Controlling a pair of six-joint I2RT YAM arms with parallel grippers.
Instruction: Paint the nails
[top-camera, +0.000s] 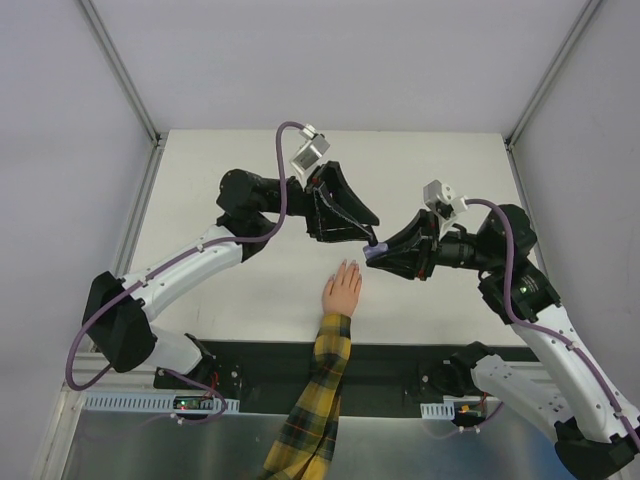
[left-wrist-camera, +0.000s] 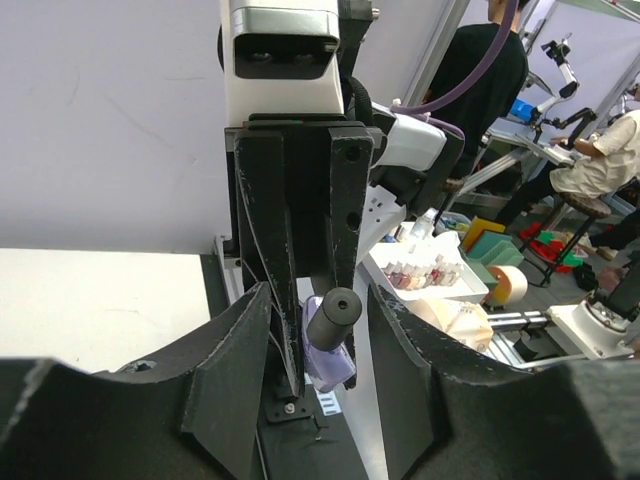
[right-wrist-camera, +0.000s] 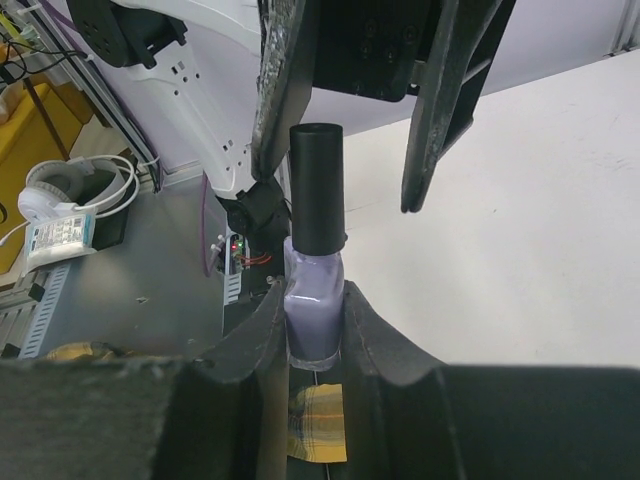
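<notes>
Hand (top-camera: 342, 291) flat on table (top-camera: 250, 300), fingertips (top-camera: 350, 266) pointing toward far edge

The bottle (right-wrist-camera: 313, 300) sits clamped between the fingers of the right hand (top-camera: 374, 255), above the middle of the table (top-camera: 250, 290). Its cap (right-wrist-camera: 317, 195) points left into the gap between the spread fingers of the left hand (top-camera: 368, 230). Just nearer and lower, the nails (top-camera: 350, 266) lie on the table. The sleeve (top-camera: 325, 370) trails back between the two arm bases.

A robotics lab: aluminium frame posts (top-camera: 118, 68), another robot arm (left-wrist-camera: 562, 80), seated worker (left-wrist-camera: 598, 160), coloured bins (left-wrist-camera: 497, 248)
</notes>
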